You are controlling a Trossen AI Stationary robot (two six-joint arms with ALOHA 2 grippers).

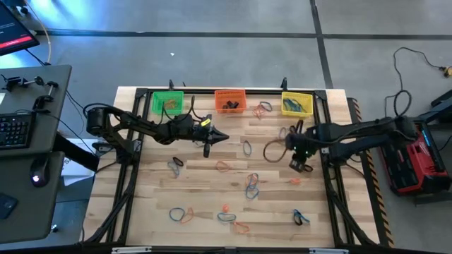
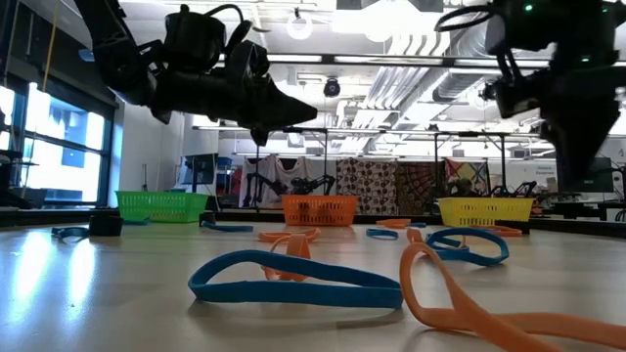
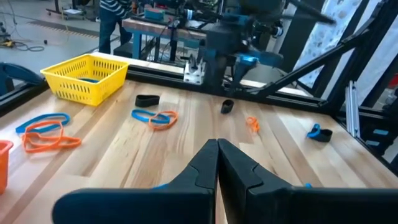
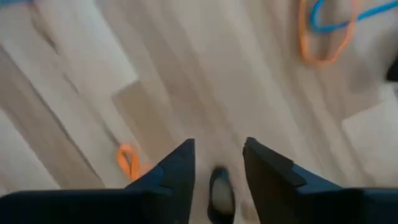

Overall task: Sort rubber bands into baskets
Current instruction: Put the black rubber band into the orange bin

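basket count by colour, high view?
green basket: 1
red-orange basket: 1
yellow basket: 1
total: 3

Light butcher-block wooden table [image 1: 212, 190] with black metal frame [image 1: 127, 169], standing on grey concrete floor [image 1: 212, 56] with dark seam lines. Grey side desk [image 1: 28, 141] holds black keyboard [image 1: 14, 130] and mouse [image 1: 37, 169]. Red-and-black equipment case [image 1: 417, 159] sits on the floor opposite. Open ceiling with bright lamps [image 2: 391, 20] and ducts; tall window [image 2: 59, 137]; patterned fabric hangings [image 2: 381, 186] behind.
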